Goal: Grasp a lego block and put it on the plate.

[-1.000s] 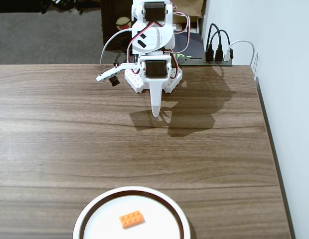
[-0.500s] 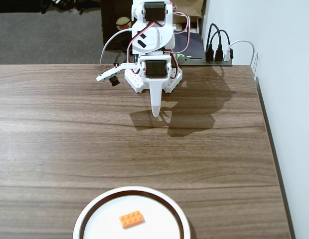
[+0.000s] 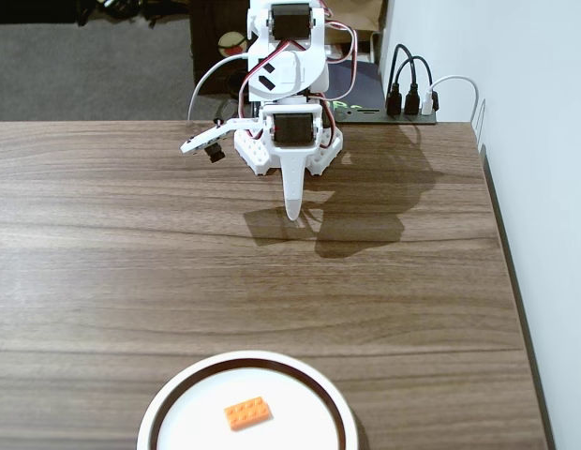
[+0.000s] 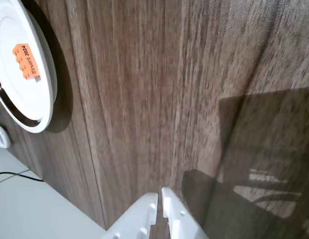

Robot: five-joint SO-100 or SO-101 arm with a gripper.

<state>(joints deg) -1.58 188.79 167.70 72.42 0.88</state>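
The orange lego block (image 3: 247, 412) lies flat on the white plate (image 3: 178, 389) at the table's front edge in the fixed view. In the wrist view the same lego block (image 4: 27, 61) rests on the plate (image 4: 45, 99) at the upper left. My gripper (image 3: 292, 214) hangs at the far side of the table, close to the arm's base and far from the plate. In the wrist view the gripper (image 4: 160, 194) enters from the bottom edge, its white fingers shut together with nothing between them.
The arm's white base (image 3: 289, 141) stands at the table's back edge, with cables and a power strip (image 3: 410, 103) behind it. A white wall (image 3: 543, 187) runs along the table's right edge. The wood tabletop (image 3: 131, 262) stretches between gripper and plate.
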